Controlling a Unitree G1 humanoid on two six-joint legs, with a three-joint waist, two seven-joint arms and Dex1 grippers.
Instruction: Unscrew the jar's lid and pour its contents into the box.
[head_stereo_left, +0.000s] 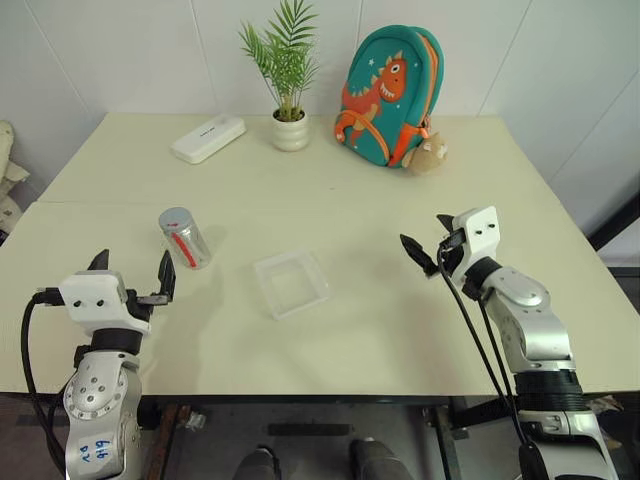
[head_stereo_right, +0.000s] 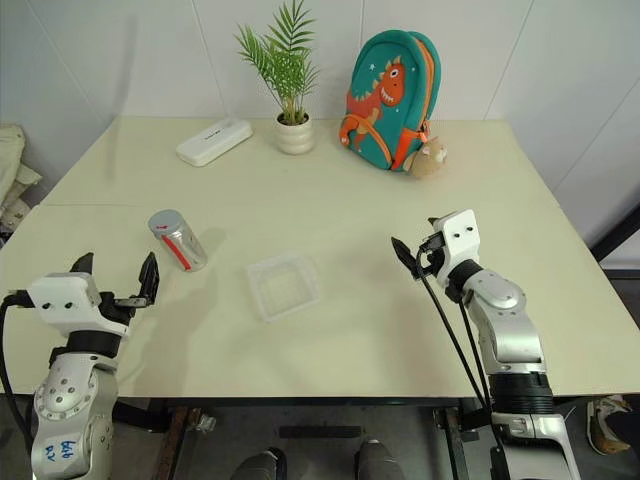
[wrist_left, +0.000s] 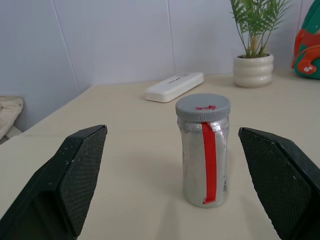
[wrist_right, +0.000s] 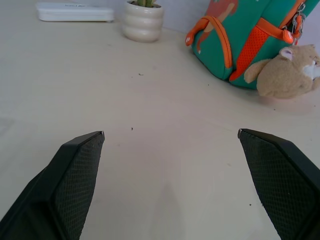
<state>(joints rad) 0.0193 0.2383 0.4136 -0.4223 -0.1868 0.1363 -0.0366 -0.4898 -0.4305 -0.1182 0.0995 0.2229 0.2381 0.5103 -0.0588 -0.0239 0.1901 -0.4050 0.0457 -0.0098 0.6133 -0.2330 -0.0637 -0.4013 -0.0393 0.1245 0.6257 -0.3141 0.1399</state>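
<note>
The jar stands upright on the cream table, left of centre, with a red stripe down its side and its grey lid screwed on. Its contents cannot be made out through the silvery wall. In the left wrist view the jar stands a short way ahead, between the lines of the two fingers. My left gripper is open, just short of the jar and not touching it. The clear square box lies empty at the table's middle. To the right of the box my right gripper hovers open, holding nothing.
Along the far edge of the table are a flat white oblong case, a white plant pot with a green palm, a teal dinosaur backpack and a small plush toy. A wall rises right behind them.
</note>
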